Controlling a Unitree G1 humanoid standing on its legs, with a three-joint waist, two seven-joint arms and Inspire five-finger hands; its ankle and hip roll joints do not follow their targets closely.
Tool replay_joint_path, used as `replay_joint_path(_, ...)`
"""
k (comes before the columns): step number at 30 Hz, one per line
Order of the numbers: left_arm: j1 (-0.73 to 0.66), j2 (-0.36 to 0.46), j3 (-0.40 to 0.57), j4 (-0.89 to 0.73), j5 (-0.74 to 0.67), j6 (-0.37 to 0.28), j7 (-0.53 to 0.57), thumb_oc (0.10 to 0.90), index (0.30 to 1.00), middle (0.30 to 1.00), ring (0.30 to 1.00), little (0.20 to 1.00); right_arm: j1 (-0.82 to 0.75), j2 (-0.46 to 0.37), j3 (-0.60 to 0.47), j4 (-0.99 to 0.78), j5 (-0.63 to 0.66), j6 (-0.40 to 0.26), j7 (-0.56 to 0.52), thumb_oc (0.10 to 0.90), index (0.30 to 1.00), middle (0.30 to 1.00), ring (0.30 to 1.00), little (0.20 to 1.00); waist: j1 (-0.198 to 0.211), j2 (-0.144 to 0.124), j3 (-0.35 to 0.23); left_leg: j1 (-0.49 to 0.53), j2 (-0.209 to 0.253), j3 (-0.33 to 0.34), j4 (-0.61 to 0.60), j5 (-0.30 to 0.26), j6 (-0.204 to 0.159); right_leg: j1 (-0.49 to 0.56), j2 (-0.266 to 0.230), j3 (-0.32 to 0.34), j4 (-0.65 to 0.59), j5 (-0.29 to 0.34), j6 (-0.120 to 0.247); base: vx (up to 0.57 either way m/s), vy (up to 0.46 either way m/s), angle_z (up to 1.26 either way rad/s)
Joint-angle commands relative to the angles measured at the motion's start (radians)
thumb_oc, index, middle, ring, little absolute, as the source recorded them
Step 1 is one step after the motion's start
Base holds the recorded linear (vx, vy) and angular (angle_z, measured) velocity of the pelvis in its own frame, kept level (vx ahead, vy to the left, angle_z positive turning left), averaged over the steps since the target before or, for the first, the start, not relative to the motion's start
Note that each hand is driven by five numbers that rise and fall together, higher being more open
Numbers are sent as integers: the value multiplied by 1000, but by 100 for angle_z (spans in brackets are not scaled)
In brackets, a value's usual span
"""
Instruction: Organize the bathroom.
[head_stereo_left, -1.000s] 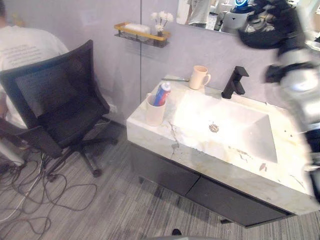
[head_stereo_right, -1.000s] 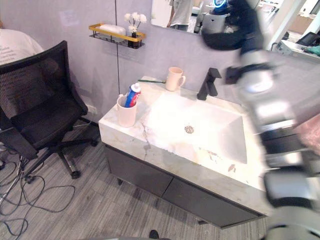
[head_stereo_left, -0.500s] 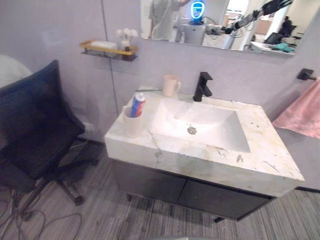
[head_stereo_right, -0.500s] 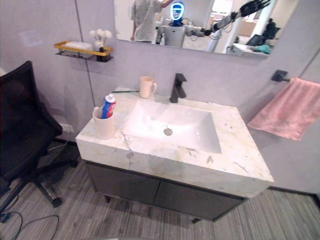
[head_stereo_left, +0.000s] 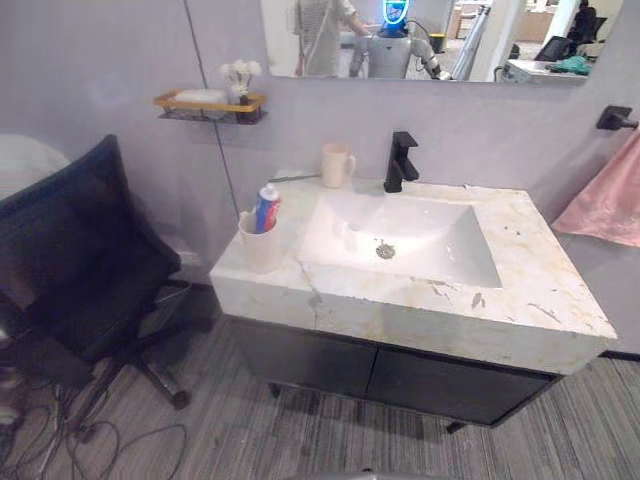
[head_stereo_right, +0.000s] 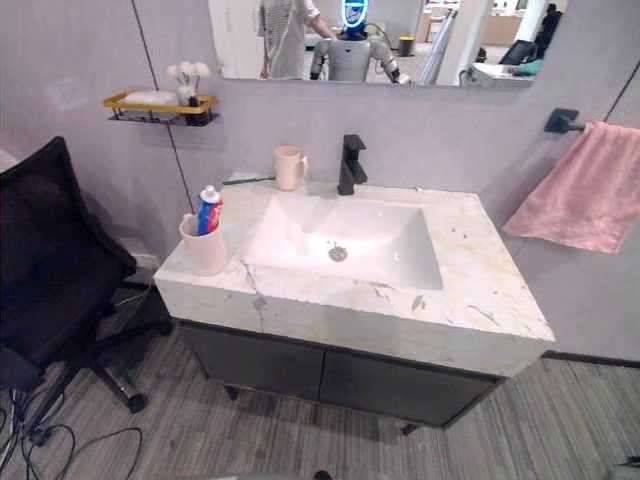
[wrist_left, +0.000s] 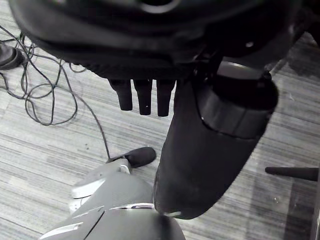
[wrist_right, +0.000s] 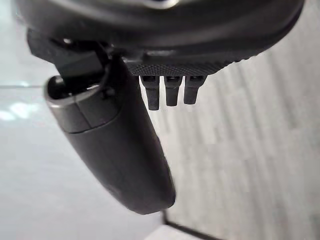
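Two cream cups: one holding a red-blue tube; left hand and right hand released, empty.

Each hand was dark: the left hand and right hand each showed a thick, rounded matte thumb, short blunt fingertips and a stippled palm edge.
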Motion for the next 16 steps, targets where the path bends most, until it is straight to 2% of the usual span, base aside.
replay_joint_path(1,-24,28,10,29,45,4,10,800,900,900,900,900,-27,17,39,-35,-54,15,22,800,900,900,900,900,21,-78,24,-3,-10,40,67,-36,94,-93,-69,35,86,55,54,9,-3,9)
replay_joint_path(2,-21,23,17,25,48,7,10,800,900,900,900,900,-10,97,74,-32,-68,54,50,800,900,900,900,900,17,-72,29,0,-10,35,68,-40,98,-89,-68,34,90,49,55,-6,-11,8)
replay_joint_path(3,-21,20,21,23,59,9,11,800,900,900,900,900,1,143,104,-15,-74,71,88,800,900,900,900,900,20,-74,30,-4,-13,34,67,-34,99,-94,-70,36,89,54,54,-11,-16,15)
replay_joint_path(5,-18,9,18,23,59,5,12,800,900,900,900,900,15,231,170,14,-90,81,181,800,900,900,900,900,23,-71,36,-6,-17,29,65,-32,103,-95,-71,33,87,56,54,-19,-25,11)
replay_joint_path(6,-19,5,22,22,67,8,13,800,900,900,900,900,26,270,214,34,-90,150,304,800,900,900,900,900,25,-72,38,-7,-19,23,64,-31,105,-94,-71,31,86,57,53,-9,-21,6)
replay_joint_path(7,-20,0,25,22,71,10,13,800,900,900,900,900,28,298,244,42,-98,144,340,800,900,900,900,900,26,-71,40,-7,-20,20,63,-30,106,-93,-71,31,86,58,53,-6,-29,5)
replay_joint_path(8,-16,-8,25,17,71,13,16,800,900,900,900,900,33,356,329,37,-193,240,489,800,900,900,900,900,26,-71,44,-6,-22,15,59,-26,106,-91,-72,32,82,60,50,-8,-30,5)
replay_joint_path(9,-14,-9,24,11,74,18,20,800,900,900,900,900,34,381,405,37,-204,264,519,800,900,900,900,900,27,-73,46,-6,-22,13,57,-24,107,-93,-71,33,83,59,49,-13,-43,3)
replay_joint_path(10,-14,-9,31,12,87,19,20,800,900,900,900,900,40,397,440,50,-277,312,604,800,900,900,900,900,28,-75,45,-9,-23,13,56,-22,108,-95,-71,33,84,58,50,0,0,0)
replay_joint_path(13,-15,-8,28,10,87,21,19,800,900,900,900,900,42,401,469,66,-280,300,625,800,900,900,900,900,29,-76,45,-11,-23,12,57,-21,108,-96,-71,33,85,57,50,-8,-19,0)
replay_joint_path(14,-26,-4,25,2,102,37,22,800,900,900,900,900,48,409,561,152,-434,350,788,800,900,900,900,900,35,-82,46,-15,-25,15,59,-24,114,-100,-72,26,89,54,53,-19,-51,-2)
replay_joint_path(16,-27,-1,18,-13,101,36,11,800,900,900,900,900,44,406,587,164,-451,359,819,800,900,900,900,900,38,-84,48,-15,-26,17,63,-28,117,-100,-71,22,92,52,54,-12,-57,-7)
